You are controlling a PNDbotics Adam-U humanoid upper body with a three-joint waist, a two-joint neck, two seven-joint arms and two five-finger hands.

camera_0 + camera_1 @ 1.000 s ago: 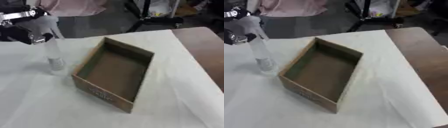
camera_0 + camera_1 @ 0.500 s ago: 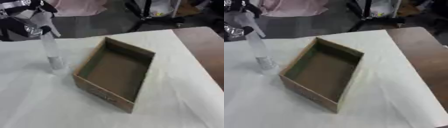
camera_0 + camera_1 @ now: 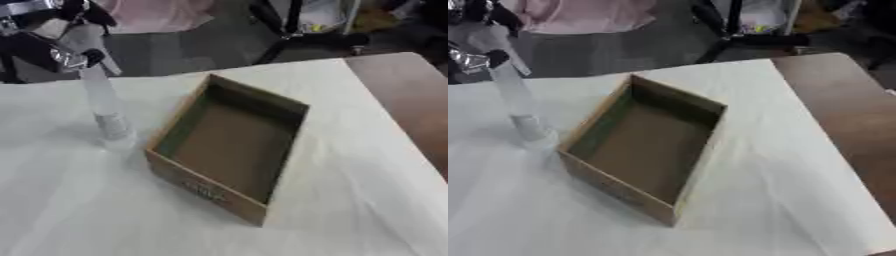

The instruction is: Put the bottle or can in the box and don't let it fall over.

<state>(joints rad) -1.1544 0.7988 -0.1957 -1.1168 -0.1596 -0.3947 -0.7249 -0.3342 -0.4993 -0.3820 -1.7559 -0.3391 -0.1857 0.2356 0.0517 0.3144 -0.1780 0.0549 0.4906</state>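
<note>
The clear bottle stands upright on the white tablecloth at about nine o'clock from the cardboard box — just beside its left wall, not inside. The left hand has its fingers curled round the bottle's top, at ten o'clock in the view — the box sits open with nothing in it.

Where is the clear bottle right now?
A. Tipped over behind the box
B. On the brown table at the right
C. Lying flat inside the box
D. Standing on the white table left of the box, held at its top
D: the bottle stands left of the box, with the left hand around its top.
</note>
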